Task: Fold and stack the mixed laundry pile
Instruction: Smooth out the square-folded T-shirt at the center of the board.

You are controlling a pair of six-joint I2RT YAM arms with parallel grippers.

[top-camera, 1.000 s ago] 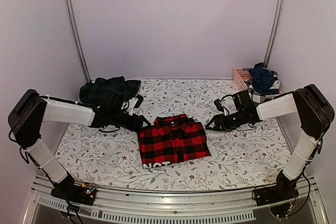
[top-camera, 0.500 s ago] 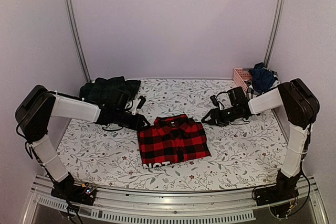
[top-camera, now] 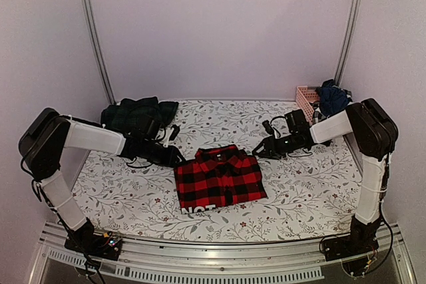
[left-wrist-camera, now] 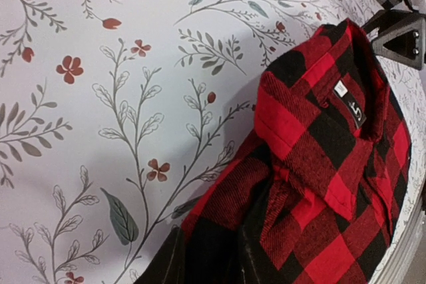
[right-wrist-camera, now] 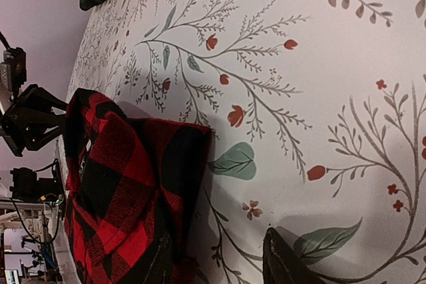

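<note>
A folded red-and-black checked shirt point(top-camera: 219, 177) lies in the middle of the table. My left gripper point(top-camera: 178, 157) is at its far left corner. In the left wrist view the two dark fingers point(left-wrist-camera: 166, 264) are closing on the shirt's point(left-wrist-camera: 313, 164) edge, with cloth between them. My right gripper point(top-camera: 258, 153) is low at the far right corner and stands open. One of its fingertips point(right-wrist-camera: 163, 261) is over the shirt's point(right-wrist-camera: 120, 184) edge and the other rests on the bare cloth. A dark green tartan piece point(top-camera: 136, 114) lies at the back left. Dark navy clothes point(top-camera: 333, 98) sit at the back right.
A pink slatted basket point(top-camera: 305, 98) stands at the back right corner under the navy clothes. The white leaf-patterned table cloth point(top-camera: 120, 191) covers the table. A metal rail point(top-camera: 200, 264) runs along the near edge.
Both grippers have closed in on the shirt's far corners. The left jaws have narrowed around the cloth. The right arm has swung left and its jaws have narrowed somewhat.
</note>
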